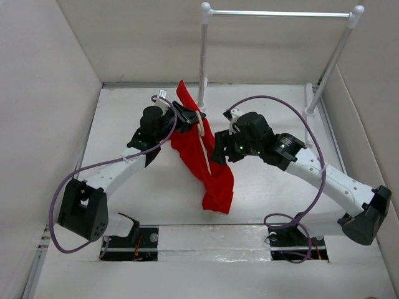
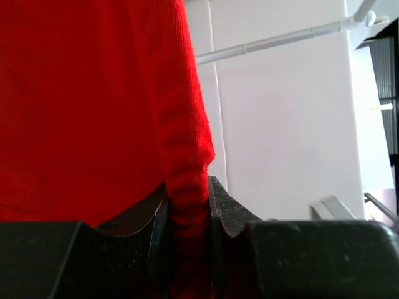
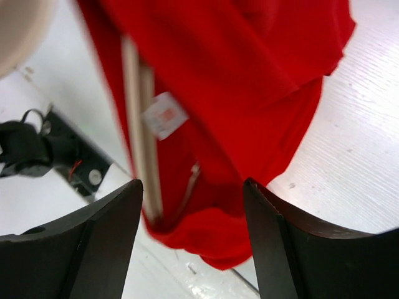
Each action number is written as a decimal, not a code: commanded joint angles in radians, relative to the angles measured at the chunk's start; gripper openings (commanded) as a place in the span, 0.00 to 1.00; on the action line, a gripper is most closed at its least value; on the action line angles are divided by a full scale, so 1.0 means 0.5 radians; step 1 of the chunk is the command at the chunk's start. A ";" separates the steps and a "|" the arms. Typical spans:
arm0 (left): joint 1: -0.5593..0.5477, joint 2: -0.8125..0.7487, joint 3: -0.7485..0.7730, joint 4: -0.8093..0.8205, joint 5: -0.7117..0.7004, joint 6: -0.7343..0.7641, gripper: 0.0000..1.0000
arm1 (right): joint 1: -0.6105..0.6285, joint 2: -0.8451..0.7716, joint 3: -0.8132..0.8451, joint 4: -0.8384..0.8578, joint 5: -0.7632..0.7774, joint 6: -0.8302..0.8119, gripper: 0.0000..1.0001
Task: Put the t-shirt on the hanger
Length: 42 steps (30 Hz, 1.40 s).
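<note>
The red t-shirt hangs in the air over the middle of the table, its lower end near the table. My left gripper is shut on a fold of its upper part; the left wrist view shows red cloth pinched between the jaws. The pale beige hanger sits partly inside the shirt; one arm shows as a pale rod in the right wrist view beside a white label. My right gripper is open, just right of the shirt, its jaws wide apart around the cloth without touching it.
A white-posted rack with a metal bar stands at the back right of the table; its left post rises right behind the shirt. White walls close in the table on the left, back and right.
</note>
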 commanded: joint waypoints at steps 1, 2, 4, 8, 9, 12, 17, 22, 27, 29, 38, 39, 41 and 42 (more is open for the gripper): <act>0.003 -0.126 -0.016 0.235 0.090 -0.055 0.00 | -0.044 -0.005 -0.072 0.198 0.186 0.055 0.70; 0.003 -0.141 -0.019 0.232 0.090 -0.055 0.00 | -0.044 0.001 -0.076 0.195 0.177 0.052 0.70; 0.003 -0.159 -0.010 0.207 0.072 -0.028 0.00 | -0.044 -0.002 -0.067 0.149 0.183 0.037 0.70; 0.003 -0.169 0.042 0.164 0.053 0.003 0.00 | -0.044 -0.033 -0.183 0.112 0.039 0.028 0.70; 0.003 -0.163 0.048 0.170 0.060 0.003 0.00 | -0.044 -0.039 -0.214 0.125 0.012 0.031 0.70; 0.003 -0.147 0.073 0.179 0.096 -0.027 0.00 | -0.062 -0.030 -0.300 0.201 -0.087 0.025 0.64; 0.003 -0.132 0.107 0.121 0.097 -0.034 0.00 | -0.062 0.010 -0.162 0.137 -0.197 0.009 0.00; 0.003 -0.101 0.168 0.066 -0.038 0.074 0.00 | -0.013 -0.097 0.202 -0.019 -0.283 0.019 0.00; 0.003 0.006 0.238 0.109 -0.091 0.098 0.00 | 0.005 0.120 0.773 -0.406 -0.323 -0.061 0.00; 0.003 0.055 0.251 0.145 -0.069 0.068 0.00 | 0.005 0.179 0.875 -0.391 -0.320 -0.052 0.00; 0.003 0.071 0.128 0.179 0.139 -0.113 0.00 | 0.005 0.326 0.569 -0.100 -0.099 0.071 0.00; 0.003 0.068 0.073 0.210 0.161 -0.165 0.00 | 0.005 0.344 0.575 -0.093 -0.114 0.071 0.00; 0.003 0.071 0.015 0.308 0.179 -0.220 0.00 | 0.005 0.393 0.630 -0.093 -0.185 0.068 0.00; 0.003 0.074 -0.031 0.336 0.191 -0.248 0.00 | 0.005 0.409 0.633 -0.087 -0.197 0.068 0.00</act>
